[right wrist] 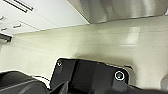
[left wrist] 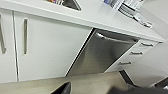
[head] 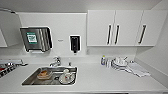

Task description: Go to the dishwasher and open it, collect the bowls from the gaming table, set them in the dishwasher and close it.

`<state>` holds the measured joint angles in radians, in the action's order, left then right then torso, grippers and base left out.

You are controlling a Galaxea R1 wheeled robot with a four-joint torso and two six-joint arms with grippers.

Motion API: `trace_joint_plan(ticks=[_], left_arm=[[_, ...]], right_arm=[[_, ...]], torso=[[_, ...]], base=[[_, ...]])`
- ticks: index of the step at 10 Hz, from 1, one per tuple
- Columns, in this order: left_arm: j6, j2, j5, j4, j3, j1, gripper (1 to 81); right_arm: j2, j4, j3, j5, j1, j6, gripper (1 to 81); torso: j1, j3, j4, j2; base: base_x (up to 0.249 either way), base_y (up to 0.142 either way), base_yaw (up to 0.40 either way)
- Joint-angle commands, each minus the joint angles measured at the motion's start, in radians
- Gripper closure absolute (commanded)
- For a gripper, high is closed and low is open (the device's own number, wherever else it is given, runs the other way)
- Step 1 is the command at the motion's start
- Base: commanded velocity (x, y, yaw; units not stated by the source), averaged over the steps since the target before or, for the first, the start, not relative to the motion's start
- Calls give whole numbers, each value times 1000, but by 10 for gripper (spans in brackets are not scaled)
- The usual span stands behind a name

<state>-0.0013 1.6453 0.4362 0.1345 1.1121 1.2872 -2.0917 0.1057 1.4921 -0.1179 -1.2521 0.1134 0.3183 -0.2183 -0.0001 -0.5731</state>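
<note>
The dishwasher (left wrist: 102,53) sits under the white counter, a brushed steel front with a bar handle (left wrist: 113,39) along its top edge. Its door looks shut. In the right wrist view a strip of the same steel front (right wrist: 120,8) stands above the pale floor. A dark piece of my left gripper (left wrist: 62,89) pokes in low, well short of the dishwasher. My right gripper (right wrist: 62,88) is a dark shape near the floor beside my own dark base. The bowls and the gaming table are out of view.
I face a white counter (head: 100,77) with a steel sink (head: 30,80) holding dishes, a tap (head: 55,61), and stacked white crockery (head: 120,62). Wall cabinets (head: 120,27), a towel dispenser (head: 36,38) and a soap dispenser (head: 75,43) hang above. White doors (left wrist: 50,47) and drawers (left wrist: 136,53) flank the dishwasher.
</note>
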Motion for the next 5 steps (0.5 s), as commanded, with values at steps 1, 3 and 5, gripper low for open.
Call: trace_joint_plan(ticks=[1, 3, 5], left_arm=[[-34, -77, -160, 16, -60, -200, 10], [-34, -74, -201, 16, -77, -226, 10], [-36, -74, -205, 16, -84, -242, 10]], right_arm=[[59, -14, -33, -51, 110, 2, 10], [62, -21, -24, -57, 111, 8, 10], [63, -32, -17, -59, 122, 20, 10]], torso=[[61, 0, 0, -95], [105, -96, 0, -165], [136, -133, 0, -219]], base=[[0, 0, 0], [0, 0, 0], [0, 0, 0]])
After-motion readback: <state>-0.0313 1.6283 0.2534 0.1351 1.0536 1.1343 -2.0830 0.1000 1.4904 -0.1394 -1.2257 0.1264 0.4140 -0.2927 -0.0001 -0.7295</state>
